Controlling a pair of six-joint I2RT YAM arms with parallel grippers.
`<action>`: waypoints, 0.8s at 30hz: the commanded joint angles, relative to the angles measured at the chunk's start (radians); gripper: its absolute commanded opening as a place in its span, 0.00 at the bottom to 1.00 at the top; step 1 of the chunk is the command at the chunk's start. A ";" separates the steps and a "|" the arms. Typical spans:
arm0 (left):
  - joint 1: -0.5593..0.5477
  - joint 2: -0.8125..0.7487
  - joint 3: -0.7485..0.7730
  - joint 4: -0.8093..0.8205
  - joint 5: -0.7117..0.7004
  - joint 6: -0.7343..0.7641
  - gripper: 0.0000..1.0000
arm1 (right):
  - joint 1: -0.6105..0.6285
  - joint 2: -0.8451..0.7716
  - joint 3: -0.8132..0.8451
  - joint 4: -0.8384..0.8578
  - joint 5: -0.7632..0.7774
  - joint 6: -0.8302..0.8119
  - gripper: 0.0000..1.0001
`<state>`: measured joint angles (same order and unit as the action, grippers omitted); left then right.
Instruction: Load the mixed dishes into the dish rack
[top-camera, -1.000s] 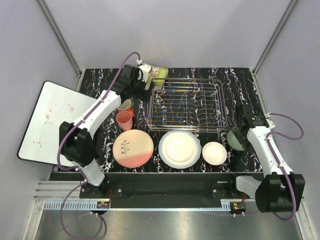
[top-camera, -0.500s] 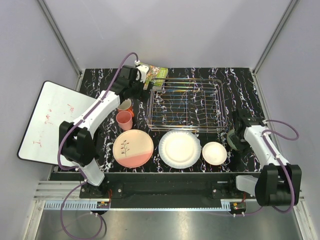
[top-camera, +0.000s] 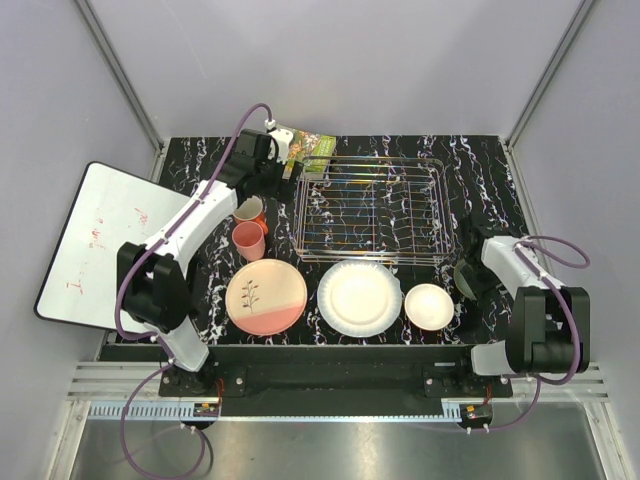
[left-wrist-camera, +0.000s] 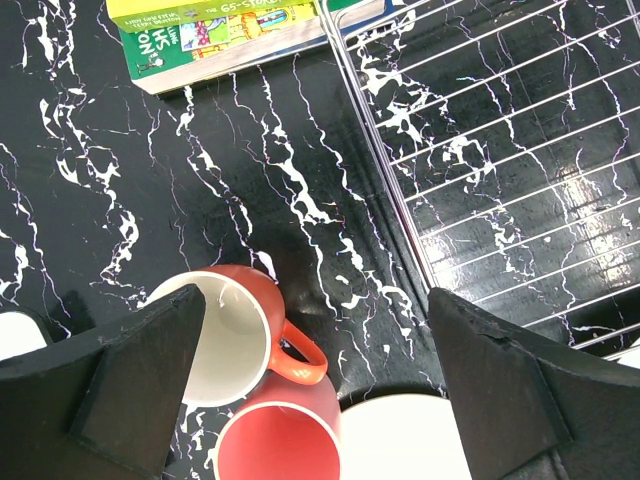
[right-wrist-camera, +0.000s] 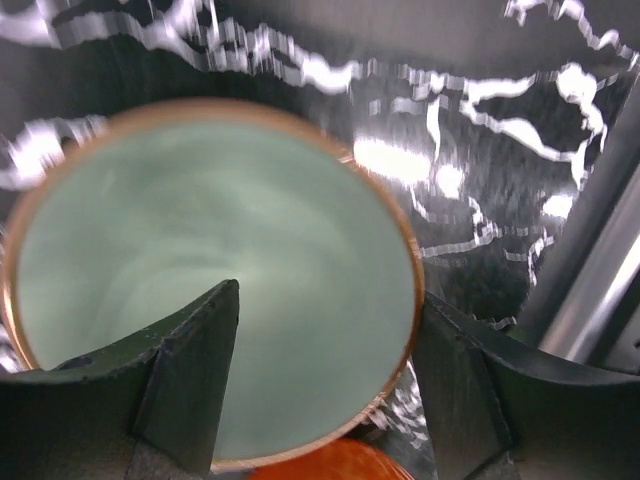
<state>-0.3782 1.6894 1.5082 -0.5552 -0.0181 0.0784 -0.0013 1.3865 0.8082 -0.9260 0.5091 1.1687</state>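
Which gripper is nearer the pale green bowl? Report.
Right. The right gripper sits at the pale green bowl, jaws astride its rim; the left gripper hangs across the table above the cups.

Left wrist view: green book (left-wrist-camera: 215, 35) on the table (left-wrist-camera: 250, 200), by the far-left corner of the dish rack (left-wrist-camera: 480, 150).
- Yellow-green band along the book's edge has dark print. The legible part reads roughly "G5-STOR"; the rest is cut off.
- On the cover are white block letters "NO" above "SH", both words incomplete.

Top view: white board (top-camera: 100, 240), left of the table, carries red marks that cannot be read as words.
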 joint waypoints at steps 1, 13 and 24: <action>0.007 -0.040 0.000 0.038 0.012 0.007 0.99 | -0.077 0.028 0.062 0.039 0.098 0.025 0.73; 0.012 -0.040 -0.005 0.038 0.012 0.007 0.99 | -0.174 0.109 0.072 0.159 0.045 -0.004 0.65; 0.012 -0.046 0.007 0.034 0.012 0.004 0.99 | -0.198 0.149 0.072 0.231 -0.020 -0.023 0.35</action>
<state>-0.3717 1.6894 1.5017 -0.5545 -0.0177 0.0788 -0.1734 1.5257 0.8780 -0.7620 0.5186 1.1484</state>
